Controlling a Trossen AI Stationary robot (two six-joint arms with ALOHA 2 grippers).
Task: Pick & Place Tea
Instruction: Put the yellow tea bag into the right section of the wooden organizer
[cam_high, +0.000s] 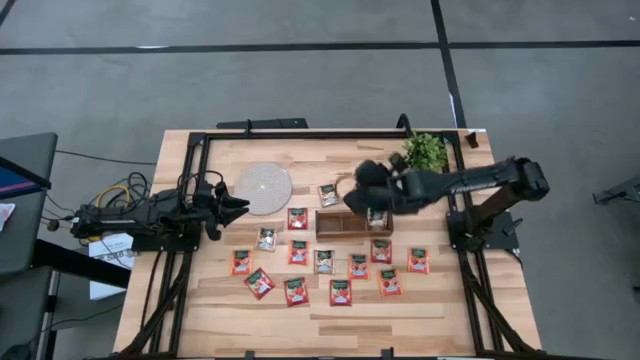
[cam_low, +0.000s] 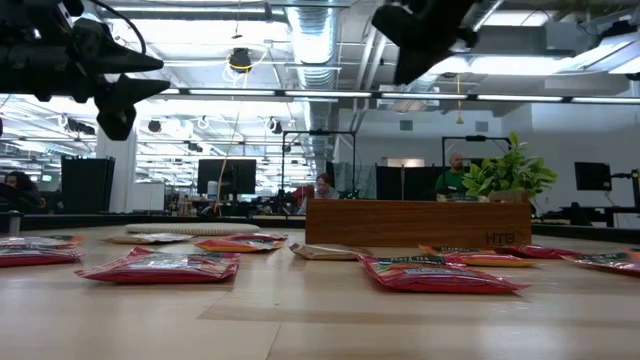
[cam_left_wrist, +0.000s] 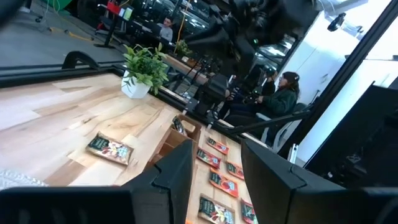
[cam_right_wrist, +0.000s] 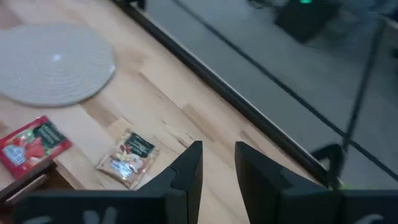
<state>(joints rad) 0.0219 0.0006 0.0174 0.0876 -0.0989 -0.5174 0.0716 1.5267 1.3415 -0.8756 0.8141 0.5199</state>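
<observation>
— Sachets (cam_high: 340, 292) lie scattered before the wooden tray (cam_high: 353, 222); plant (cam_high: 426, 151) behind.
— Right gripper (cam_right_wrist: 217, 163) above the tray, parted, seemingly empty. Left gripper (cam_left_wrist: 214, 180) parted, beside the white disc (cam_high: 264, 187).

Grey floor (cam_high: 300, 90), exposed ceiling ducts (cam_low: 318, 40), office monitors (cam_low: 228, 176).

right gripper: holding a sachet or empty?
Empty. Right gripper is over the wooden tray with nothing between its parted fingers.
</observation>
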